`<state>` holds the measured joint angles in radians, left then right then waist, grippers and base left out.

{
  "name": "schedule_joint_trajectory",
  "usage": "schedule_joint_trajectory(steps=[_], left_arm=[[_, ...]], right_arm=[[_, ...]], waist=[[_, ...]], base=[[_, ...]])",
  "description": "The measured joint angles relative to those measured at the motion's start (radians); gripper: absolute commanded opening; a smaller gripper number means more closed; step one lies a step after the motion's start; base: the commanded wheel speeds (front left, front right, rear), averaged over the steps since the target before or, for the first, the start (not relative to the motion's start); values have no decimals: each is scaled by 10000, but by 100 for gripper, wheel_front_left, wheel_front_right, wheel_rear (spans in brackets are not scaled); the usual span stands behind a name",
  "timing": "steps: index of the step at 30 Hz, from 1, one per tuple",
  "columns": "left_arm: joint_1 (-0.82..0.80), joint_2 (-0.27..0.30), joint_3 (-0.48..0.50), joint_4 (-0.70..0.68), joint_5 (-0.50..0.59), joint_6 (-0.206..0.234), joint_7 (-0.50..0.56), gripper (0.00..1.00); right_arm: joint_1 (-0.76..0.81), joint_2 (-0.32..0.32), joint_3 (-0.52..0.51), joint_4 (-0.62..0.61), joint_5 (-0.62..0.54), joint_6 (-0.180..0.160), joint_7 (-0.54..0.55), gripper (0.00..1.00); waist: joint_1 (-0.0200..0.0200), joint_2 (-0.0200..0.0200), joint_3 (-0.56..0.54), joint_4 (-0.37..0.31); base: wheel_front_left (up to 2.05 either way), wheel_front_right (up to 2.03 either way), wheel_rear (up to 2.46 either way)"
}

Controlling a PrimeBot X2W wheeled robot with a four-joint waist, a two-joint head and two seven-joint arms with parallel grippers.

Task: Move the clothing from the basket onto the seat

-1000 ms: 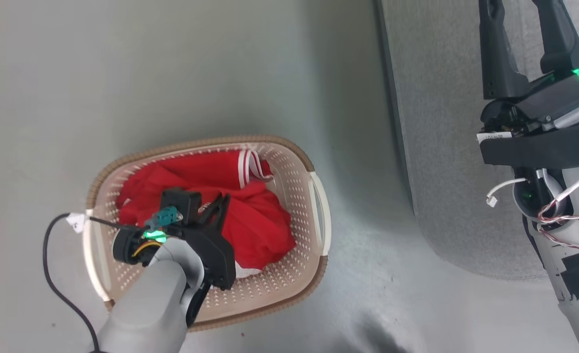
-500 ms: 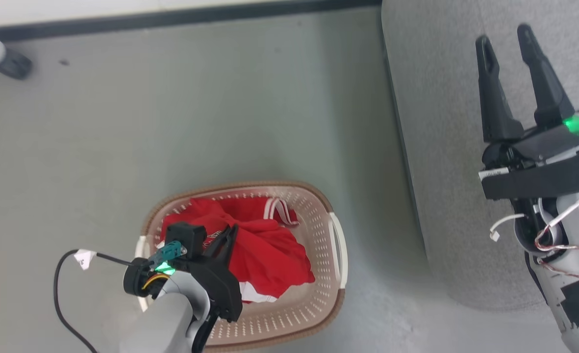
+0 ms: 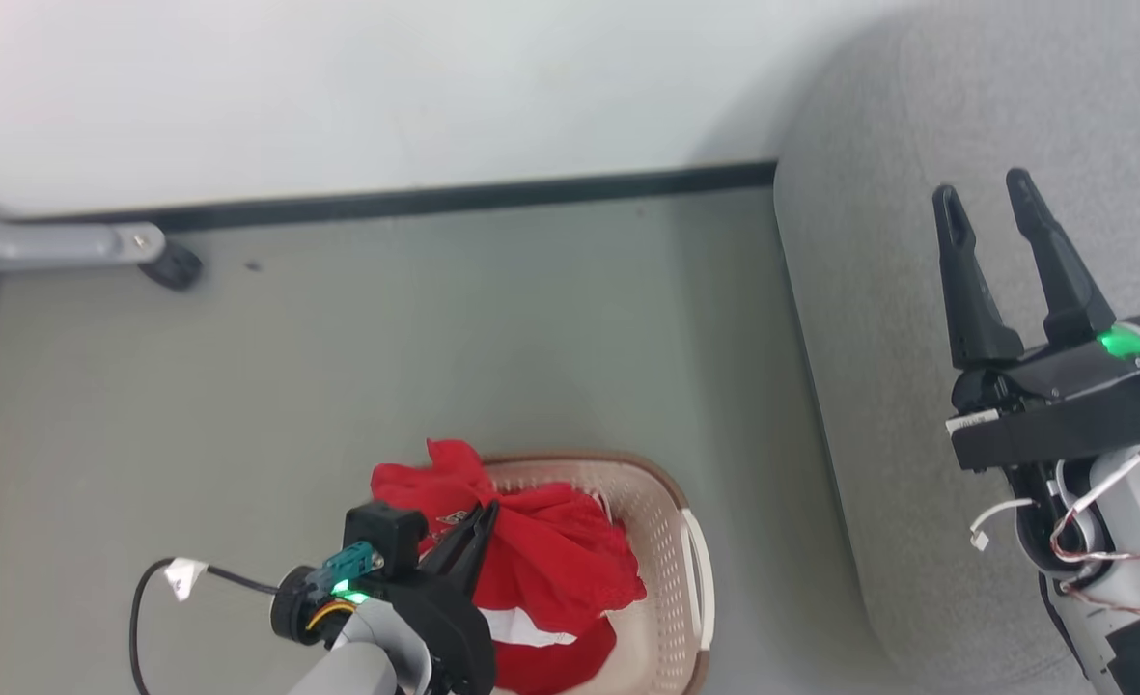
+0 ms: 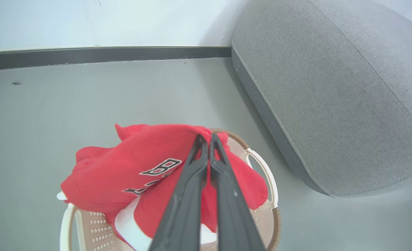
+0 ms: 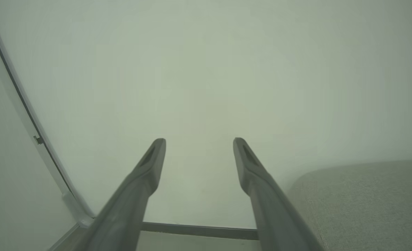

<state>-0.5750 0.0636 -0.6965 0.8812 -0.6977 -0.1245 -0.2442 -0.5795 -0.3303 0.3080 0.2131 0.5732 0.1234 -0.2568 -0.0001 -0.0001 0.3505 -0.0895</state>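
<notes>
The red clothing [image 3: 550, 569] with white trim hangs bunched over the cream basket [image 3: 671, 598] at the bottom of the head view. My left gripper [image 3: 485, 514] is shut on the red clothing [image 4: 139, 174], lifting a fold with black-and-white lettering above the basket [image 4: 261, 167]. The grey seat [image 3: 898, 405] fills the right side, and the seat [image 4: 331, 101] lies right of the basket in the left wrist view. My right gripper [image 3: 981, 188] hangs open and empty over the seat; in its own view the right gripper [image 5: 199, 143] points at a pale wall, the seat [image 5: 366, 202] at lower right.
A white wall with a dark baseboard [image 3: 434, 201] runs behind the grey floor. A grey frame leg on a black caster [image 3: 169, 265] stands at the far left. A black cable with a white tag [image 3: 179, 577] trails from my left wrist.
The head camera has tilted up, bringing wall and baseboard into view. My left gripper, still shut, has raised the red clothing higher out of the basket. The right gripper stays open.
</notes>
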Motion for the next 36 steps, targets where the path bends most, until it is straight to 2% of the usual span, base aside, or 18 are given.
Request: schedule_joint_trajectory(steps=[10,19,26,36], left_arm=[[570,357,2,-1620,-378,0,-2,0],[564,802,134,-3016,-370,0,-54,0],[526,1141,360,-3858,-351,0,-54,0],[125,1225,247,-4510,-240,0,-54,0]], right_arm=[[1032,-33,-182,-67,86,0,0,100],[1871,-25,-201,-357,86,0,0,100],[2034,23,570,-502,173,0,2,100],[2395,-151,1285,-821,282,0,2,100]], waist=[[-1,0,-1543,348],[0,0,-2457,628],[0,1,-2959,718],[1,2,-3288,728]], base=[[0,0,0],[0,0,0],[0,0,0],[0,0,0]])
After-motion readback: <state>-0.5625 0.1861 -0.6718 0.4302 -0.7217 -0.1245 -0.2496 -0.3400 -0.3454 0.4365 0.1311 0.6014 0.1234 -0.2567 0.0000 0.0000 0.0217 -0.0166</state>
